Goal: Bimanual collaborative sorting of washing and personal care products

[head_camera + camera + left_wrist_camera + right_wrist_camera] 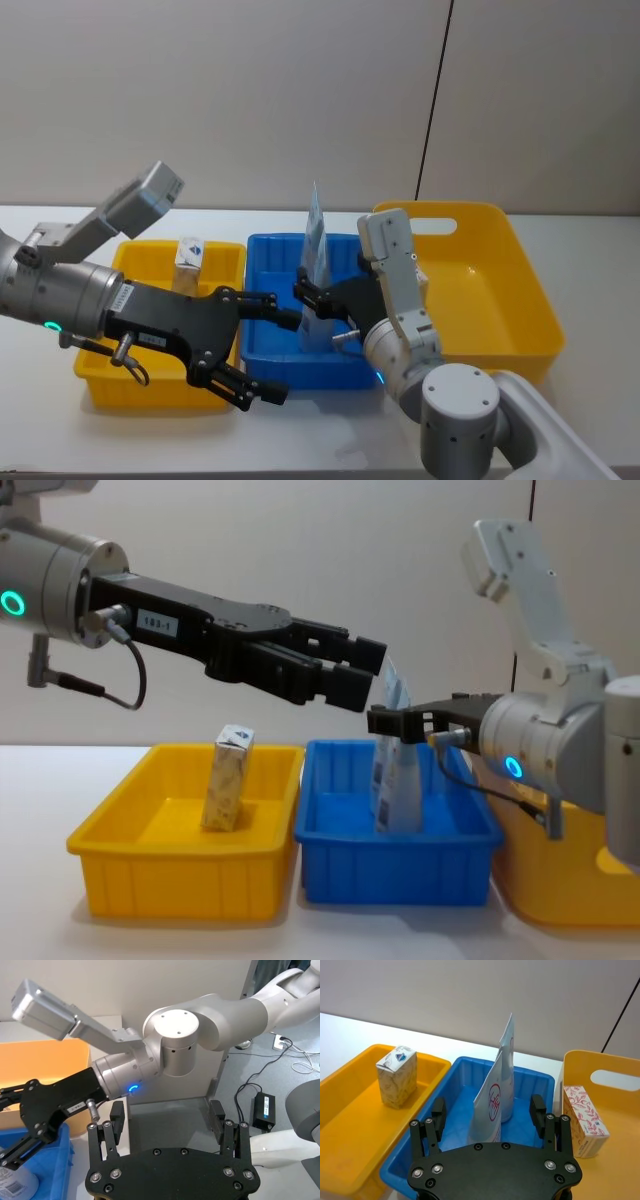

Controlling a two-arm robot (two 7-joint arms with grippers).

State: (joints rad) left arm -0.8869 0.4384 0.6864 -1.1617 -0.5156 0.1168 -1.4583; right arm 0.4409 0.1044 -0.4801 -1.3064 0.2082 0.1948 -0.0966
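Observation:
Two white pouches (492,1105) stand upright in the blue bin (535,1085); the chest view shows the pouches (395,770) leaning together. My right gripper (488,1110) is open with its fingers on either side of the nearer pouch, not closed on it. My left gripper (285,357) is open and holds nothing; it hovers over the seam between the left yellow bin and the blue bin, well above them in the chest view. The small cream carton (396,1076) stands in the left yellow bin (110,385). A white box with red leaf print (585,1120) lies in the large yellow bin (520,300).
Three bins sit side by side on the white table (330,440), with a wall close behind. Both arms crowd the space over the blue bin, the left gripper (362,677) just above and beside the right gripper (378,720).

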